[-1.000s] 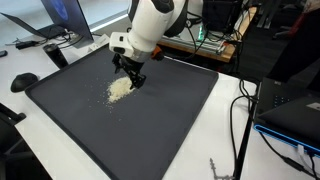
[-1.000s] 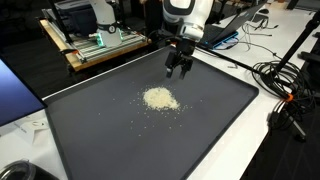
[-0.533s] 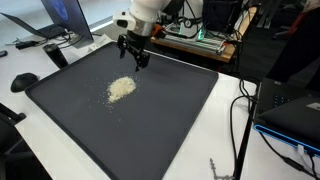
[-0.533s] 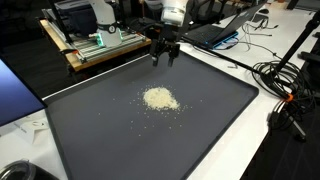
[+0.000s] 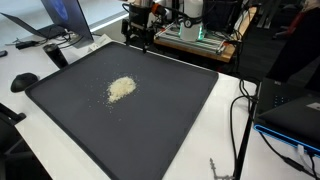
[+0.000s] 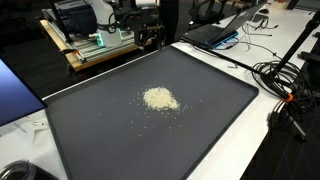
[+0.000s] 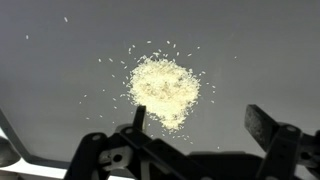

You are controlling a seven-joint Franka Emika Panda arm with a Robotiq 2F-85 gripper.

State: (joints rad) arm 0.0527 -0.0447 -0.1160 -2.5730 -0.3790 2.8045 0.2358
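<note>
Right now, at the left of an exterior view, a monitor point(image 5: 66, 20) is standing on the white worktop point(image 5: 222, 120), and a small black rounded object point(image 5: 24, 81) is lying just beside the dark mat point(image 5: 170, 125). A little further right, the pile of pale grains point(image 5: 121, 88) is sitting on the mat's left half, nearer its far edge than its near one, with loose grains lying scattered about it. You are holding the fingers point(image 5: 141, 40) over the mat's far edge, well apart from the pile and touching nothing. At the right, a black cable point(image 5: 240, 120) is trailing over the worktop beside the mat. In the wrist view you are looking down on the pile from above. It is lying about mid-frame, and the two fingers point(image 7: 138, 118) are standing spread wide at the lower edge, the left one reaching just beside the pile's lower fringe and the right one well clear of it, with mat, a few stray grains and the pile's lower end showing between them.
</note>
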